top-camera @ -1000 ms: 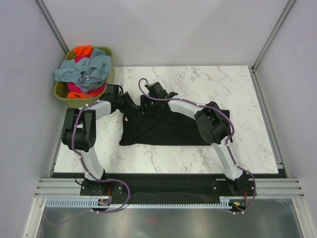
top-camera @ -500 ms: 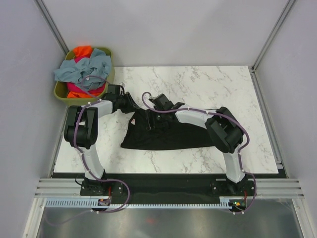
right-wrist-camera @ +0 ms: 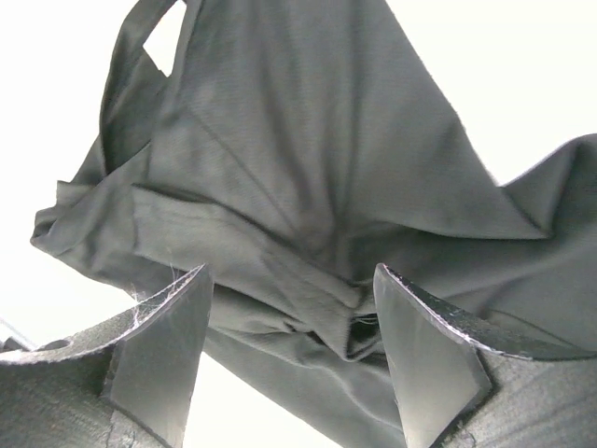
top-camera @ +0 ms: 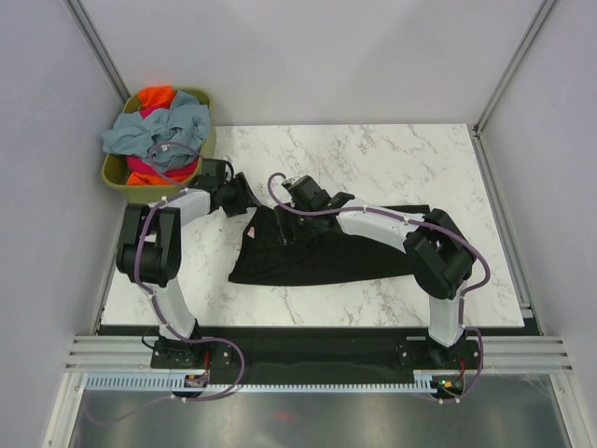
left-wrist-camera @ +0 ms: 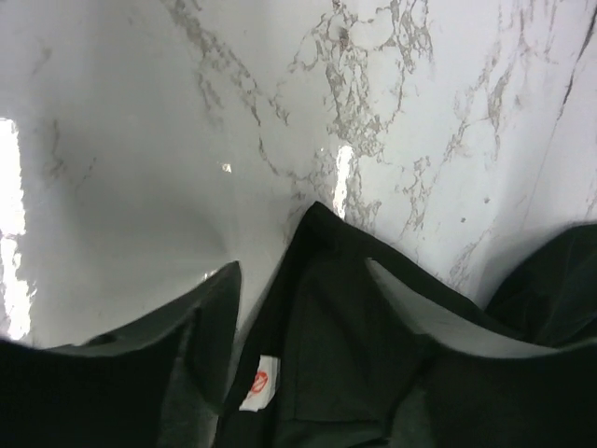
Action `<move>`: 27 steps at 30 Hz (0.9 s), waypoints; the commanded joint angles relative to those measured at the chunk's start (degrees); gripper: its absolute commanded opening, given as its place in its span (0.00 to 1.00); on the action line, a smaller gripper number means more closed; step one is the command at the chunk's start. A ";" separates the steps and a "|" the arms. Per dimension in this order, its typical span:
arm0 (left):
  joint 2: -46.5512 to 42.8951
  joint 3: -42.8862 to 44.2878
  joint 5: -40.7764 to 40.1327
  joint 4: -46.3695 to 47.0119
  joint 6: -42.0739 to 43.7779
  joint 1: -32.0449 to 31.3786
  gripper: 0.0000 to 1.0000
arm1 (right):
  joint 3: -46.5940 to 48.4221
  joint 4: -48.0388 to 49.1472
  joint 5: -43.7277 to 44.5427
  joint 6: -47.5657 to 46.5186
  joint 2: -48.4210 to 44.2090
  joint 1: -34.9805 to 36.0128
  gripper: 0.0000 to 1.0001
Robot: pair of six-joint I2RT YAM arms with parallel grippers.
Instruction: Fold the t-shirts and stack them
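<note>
The black t-shirt [top-camera: 322,257] lies loosely spread across the middle of the marble table [top-camera: 392,154], its upper-left end rucked into soft ridges, while the other shirts [top-camera: 159,131] sit heaped in the green basket [top-camera: 110,173] at the upper left. Both tools are unclenched: the left gripper [left-wrist-camera: 300,264] straddles a pointed corner near the white tag [left-wrist-camera: 258,383], and the right gripper [right-wrist-camera: 289,271] stands wide over a bunched seam, neither pinching cloth. Light, limp and matte, the shirt will likely sag when lifted, so a hemmed edge or corner looks the surest place to pinch.
</note>
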 commanded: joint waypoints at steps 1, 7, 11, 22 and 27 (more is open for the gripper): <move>-6.88 -2.80 -3.45 0.00 3.21 -0.53 0.65 | 2.92 -1.20 4.07 -1.46 -1.75 -0.44 0.79; -5.23 -4.48 -5.11 -0.07 4.89 -4.92 0.67 | -1.20 -1.46 4.25 -1.46 -6.66 -4.83 0.79; -2.50 -3.43 -5.55 -1.56 2.51 -7.56 0.52 | -6.04 -1.46 3.64 -2.24 -13.43 -10.54 0.80; 8.21 10.69 -11.87 -8.41 6.81 -9.42 0.02 | -19.39 -2.87 3.02 -5.15 -26.55 -22.33 0.86; 26.00 40.20 -14.08 -19.83 11.29 -6.17 0.02 | -25.90 -1.12 1.70 -4.18 -26.63 -22.25 0.88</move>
